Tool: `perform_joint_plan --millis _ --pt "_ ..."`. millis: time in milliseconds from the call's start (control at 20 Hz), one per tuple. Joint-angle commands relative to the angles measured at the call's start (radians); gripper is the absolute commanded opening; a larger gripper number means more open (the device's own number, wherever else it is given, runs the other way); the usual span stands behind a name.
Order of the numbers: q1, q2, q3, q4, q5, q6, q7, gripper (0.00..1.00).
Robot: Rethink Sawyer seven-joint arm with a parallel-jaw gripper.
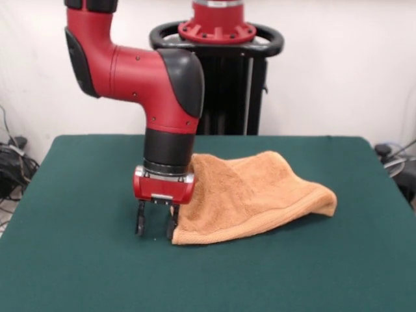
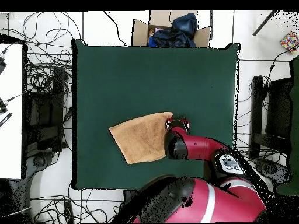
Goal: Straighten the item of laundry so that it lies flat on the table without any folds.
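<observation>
The item of laundry [image 1: 253, 198], an orange-tan terry towel, lies near the middle of the green table [image 1: 84, 273]. It is humped rather than flat, rising in a peak against my wrist and folded over along its right end. My gripper [image 1: 156, 222] points down at a slant at the towel's left front corner with its tips close to the table. Its fingers [image 1: 140, 220] stand apart, and the right one touches the towel's edge; nothing shows between them. From above, the towel [image 2: 140, 139] is a skewed four-sided shape, and the gripper [image 2: 178, 123] sits at its right corner on the table [image 2: 152, 70].
A cardboard box [image 2: 140, 32] holding dark blue cloth stands beyond the table's far edge in the overhead view. Tangled cables [image 2: 47, 76] cover the floor on the left, beside a white surface [image 2: 10, 111]. Green tabletop surrounds the towel on all sides.
</observation>
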State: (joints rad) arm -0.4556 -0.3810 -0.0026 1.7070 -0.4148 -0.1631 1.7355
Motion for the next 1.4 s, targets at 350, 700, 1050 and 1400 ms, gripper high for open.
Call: perform_joint_plan --millis 350,700,1050,1400 --pt "0.109 -0.072 0.044 -0.024 -0.039 0.078 0.068 1.00" --pt "0.101 -0.139 0.045 -0.011 -0.053 0.114 0.052 1.00" --pt "0.134 -0.193 -0.010 0.026 -0.037 0.105 0.078 1.00" --pt "0.157 -0.134 -0.009 -0.005 -0.026 0.080 0.090 1.00"
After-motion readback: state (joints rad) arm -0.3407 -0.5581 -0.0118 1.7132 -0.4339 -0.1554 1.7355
